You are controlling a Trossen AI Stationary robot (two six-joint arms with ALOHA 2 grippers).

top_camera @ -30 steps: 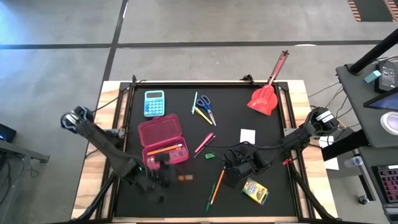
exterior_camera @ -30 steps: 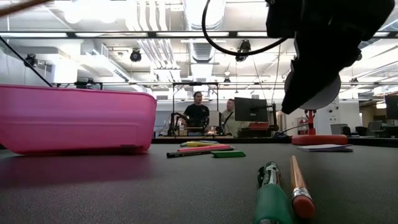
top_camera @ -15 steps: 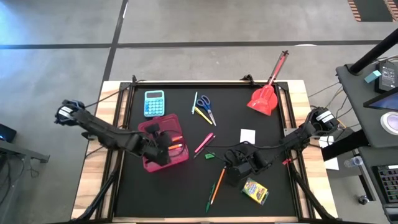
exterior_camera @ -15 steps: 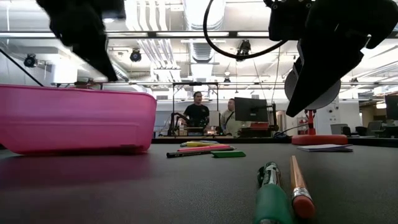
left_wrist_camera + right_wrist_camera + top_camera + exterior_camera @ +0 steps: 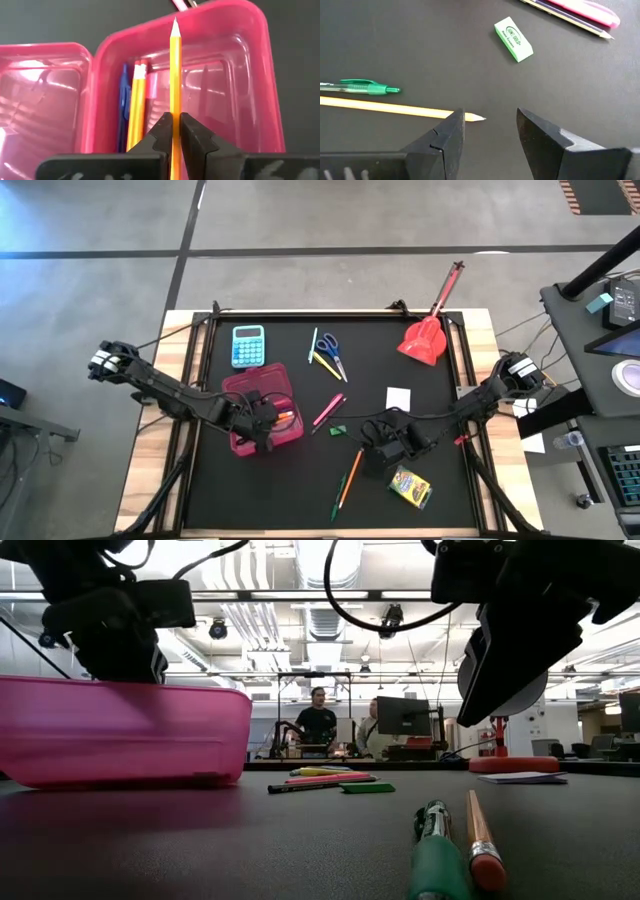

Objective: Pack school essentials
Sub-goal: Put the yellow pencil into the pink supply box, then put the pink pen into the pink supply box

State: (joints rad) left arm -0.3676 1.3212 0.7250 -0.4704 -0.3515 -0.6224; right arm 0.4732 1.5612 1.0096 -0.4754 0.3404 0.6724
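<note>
While the packing is judged to be only partly done, a yellow pencil (image 5: 175, 75) is held clamped between the jaws of the left gripper (image 5: 262, 418), point forward, over the open pink case (image 5: 285, 383) on the left half of the bench (image 5: 420, 395). Inside that case, two more yellow pencils (image 5: 136, 105) and a blue pen (image 5: 123, 110) are already seen lying along the bottom, so a few items count as packed.

Beyond the case, a blue calculator (image 5: 248, 345) is left on the bench. Toward the middle, blue-handled scissors (image 5: 330, 350) with thin pens beside them, a pink pen (image 5: 329, 410) and a small green eraser (image 5: 337, 430) are all yet to be collected.

Further right, the right gripper (image 5: 380, 452) is hovering low with its jaws apart and nothing between them. Just ahead of it, as its wrist view shows, an orange pencil (image 5: 390, 107) and a green pen (image 5: 360, 87) lie side by side. A crayon box (image 5: 411, 485) sits near it, a white note (image 5: 399, 397) lies farther back, and a red scoop (image 5: 425, 335) rests at the far right corner.

Most of the stationery is thus judged to remain unpacked.
</note>
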